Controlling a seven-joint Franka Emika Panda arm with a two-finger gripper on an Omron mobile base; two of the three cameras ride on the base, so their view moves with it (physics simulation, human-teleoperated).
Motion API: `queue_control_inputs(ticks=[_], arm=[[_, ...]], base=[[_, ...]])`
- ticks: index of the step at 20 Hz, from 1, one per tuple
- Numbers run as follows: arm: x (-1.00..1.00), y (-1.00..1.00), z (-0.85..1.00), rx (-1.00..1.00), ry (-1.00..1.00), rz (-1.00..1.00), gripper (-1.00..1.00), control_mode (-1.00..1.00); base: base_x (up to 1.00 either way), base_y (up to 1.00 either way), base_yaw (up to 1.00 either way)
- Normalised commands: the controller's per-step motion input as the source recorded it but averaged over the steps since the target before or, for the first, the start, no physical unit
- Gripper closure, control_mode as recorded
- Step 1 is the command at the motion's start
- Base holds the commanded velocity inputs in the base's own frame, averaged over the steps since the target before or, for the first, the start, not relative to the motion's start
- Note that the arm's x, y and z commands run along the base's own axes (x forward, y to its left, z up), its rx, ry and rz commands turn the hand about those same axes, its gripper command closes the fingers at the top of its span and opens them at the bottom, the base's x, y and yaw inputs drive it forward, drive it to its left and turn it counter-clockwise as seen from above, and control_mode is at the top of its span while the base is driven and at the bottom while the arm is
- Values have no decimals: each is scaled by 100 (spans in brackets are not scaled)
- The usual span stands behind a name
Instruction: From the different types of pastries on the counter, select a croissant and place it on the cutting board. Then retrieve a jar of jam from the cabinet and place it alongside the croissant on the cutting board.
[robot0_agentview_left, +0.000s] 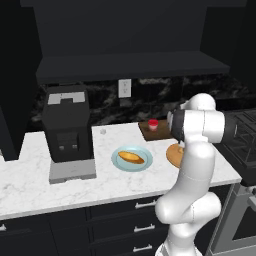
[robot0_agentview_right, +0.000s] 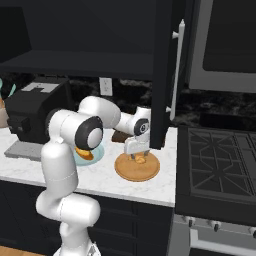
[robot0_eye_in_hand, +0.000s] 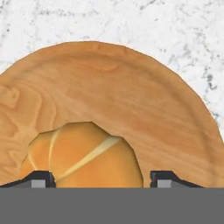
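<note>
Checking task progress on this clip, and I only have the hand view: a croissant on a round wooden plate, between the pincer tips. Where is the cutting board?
Observer: The cutting board lies behind the round plate, toward the back of the counter.
Reviewer: Anything on it?
Observer: The jar of jam stands on it already. The croissant is not there.
Reviewer: And the other pastry?
Observer: The elongated pastry lies on a pale blue plate, left of the round plate and beside the coffee machine.

No readable text, labels or numbers.
</note>
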Motion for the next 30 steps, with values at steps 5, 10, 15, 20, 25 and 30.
queue_control_inputs(ticks=[5,10,15,20,25,30], arm=[[-71,27,-99,-13,0,0,100,-100],[-35,0,-68,-4,3,0,100,-100],[-26,0,14,-2,-3,-4,100,-100],[2,-4,100,0,-19,-14,100,-100],[56,0,89,-3,-4,-10,100,-100],[100,0,67,-4,3,-9,100,-100]], base=[[0,0,0],[0,0,0],[0,0,0],[0,0,0],[0,0,0],[0,0,0]])
